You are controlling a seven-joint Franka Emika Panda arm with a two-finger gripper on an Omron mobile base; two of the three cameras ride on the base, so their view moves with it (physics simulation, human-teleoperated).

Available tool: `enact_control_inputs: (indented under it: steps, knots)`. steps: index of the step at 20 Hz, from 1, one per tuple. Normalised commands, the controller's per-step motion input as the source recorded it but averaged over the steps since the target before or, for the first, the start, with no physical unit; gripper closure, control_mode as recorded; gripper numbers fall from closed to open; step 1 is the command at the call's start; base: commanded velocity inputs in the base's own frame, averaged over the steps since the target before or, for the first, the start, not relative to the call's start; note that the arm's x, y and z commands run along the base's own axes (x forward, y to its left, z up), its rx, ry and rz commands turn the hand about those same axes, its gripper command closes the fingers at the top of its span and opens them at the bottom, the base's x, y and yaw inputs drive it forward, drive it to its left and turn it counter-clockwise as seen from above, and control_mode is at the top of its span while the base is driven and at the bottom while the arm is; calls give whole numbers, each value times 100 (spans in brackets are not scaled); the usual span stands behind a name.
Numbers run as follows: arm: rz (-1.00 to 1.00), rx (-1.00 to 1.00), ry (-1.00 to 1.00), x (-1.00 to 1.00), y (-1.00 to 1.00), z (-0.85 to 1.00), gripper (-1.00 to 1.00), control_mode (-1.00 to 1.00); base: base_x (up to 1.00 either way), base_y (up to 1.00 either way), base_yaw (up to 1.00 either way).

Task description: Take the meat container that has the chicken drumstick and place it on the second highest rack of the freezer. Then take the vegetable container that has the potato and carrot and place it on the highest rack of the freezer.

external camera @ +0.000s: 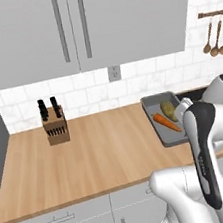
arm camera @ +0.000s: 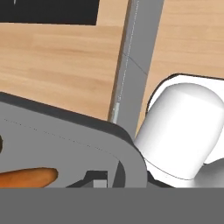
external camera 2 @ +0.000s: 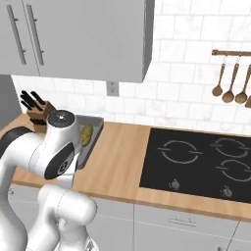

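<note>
My pincer is closed, its tips at the near corner of the tray. They pinch the rim. The carrot lies inside the tray, just beside that corner.

From the left base view the tray is held in the air over the wooden counter near its right end. The carrot lies slantwise in it, with the potato just behind it, toward the wall. My own forearm covers the tray's right side.

To the right of the tray, the black cooktop is set flush into the counter. The wood between the two is bare. To the left, the counter runs wide and bare to the knife block, which stands well apart, near the tiled wall.

The counter's front edge is close below the tray. Behind it are the wall and an outlet. Wall cupboards hang overhead, and wooden spoons hang on a rail over the cooktop.
</note>
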Motion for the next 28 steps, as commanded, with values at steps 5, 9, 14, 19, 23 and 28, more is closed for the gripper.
enact_control_inputs:
  steps: [5, 9, 14, 19, 23, 28]
  knots:
    - [0, 0, 0, 0, 0, 0, 100, 100, -89, 37, 41]
    - [0, 0, 0, 0, 0, 0, 100, 100, -46, 58, 76]
    - [0, 0, 0, 0, 0, 0, 100, 100, 0, 45, 90]
    - [0, 0, 0, 0, 0, 0, 100, 100, -8, 53, 91]
    - [0, 0, 0, 0, 0, 0, 100, 100, -8, 66, 86]
    - [0, 0, 0, 0, 0, 0, 100, 100, 19, 68, 70]
